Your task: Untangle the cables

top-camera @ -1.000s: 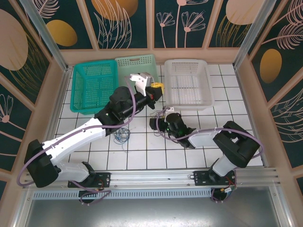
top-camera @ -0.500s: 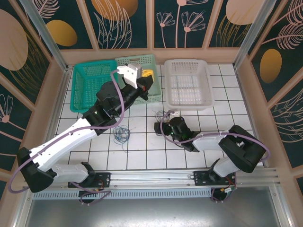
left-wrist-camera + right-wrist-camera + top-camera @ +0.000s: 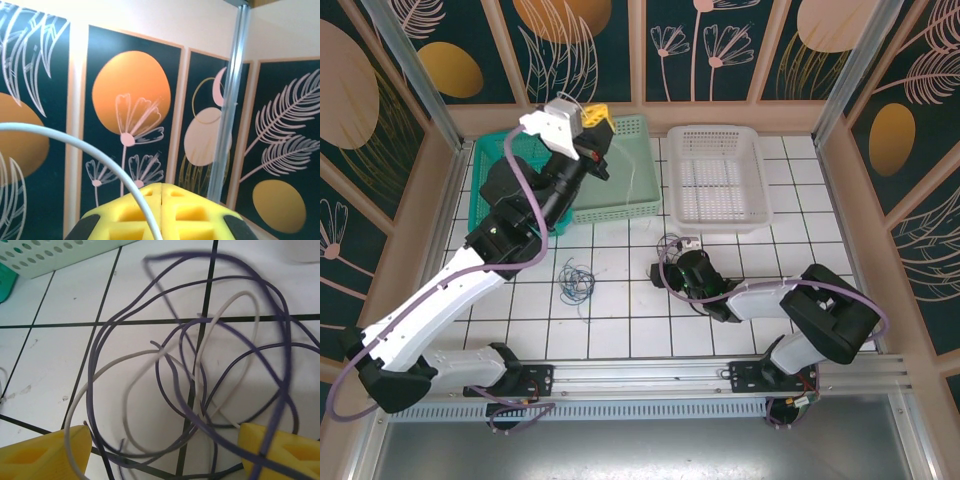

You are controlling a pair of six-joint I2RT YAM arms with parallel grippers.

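My left gripper [image 3: 596, 121] is raised high near the back wall, above the baskets. In the left wrist view its yellow fingers [image 3: 200, 210] are pressed together, and a pale white cable [image 3: 100, 155] arcs in from the left and runs down to their seam, so the left gripper [image 3: 161, 187] is shut on it. My right gripper [image 3: 667, 264] sits low on the tiles, open. Between its spread fingertips [image 3: 45, 455] lies a tangle of dark purple and pale grey cables [image 3: 200, 365]. A second small tangle of blue and dark cables [image 3: 575, 282] lies on the tiles left of centre.
Three baskets stand along the back: teal [image 3: 490, 190], pale green [image 3: 630, 200] and white [image 3: 717, 215]. Patterned walls close in the tiled floor on three sides. The arm bases and a metal rail [image 3: 640, 375] run along the near edge.
My left arm has risen and swung back and to the left, from over the pale green basket to near the back wall. The right gripper has shifted only slightly and stays open.
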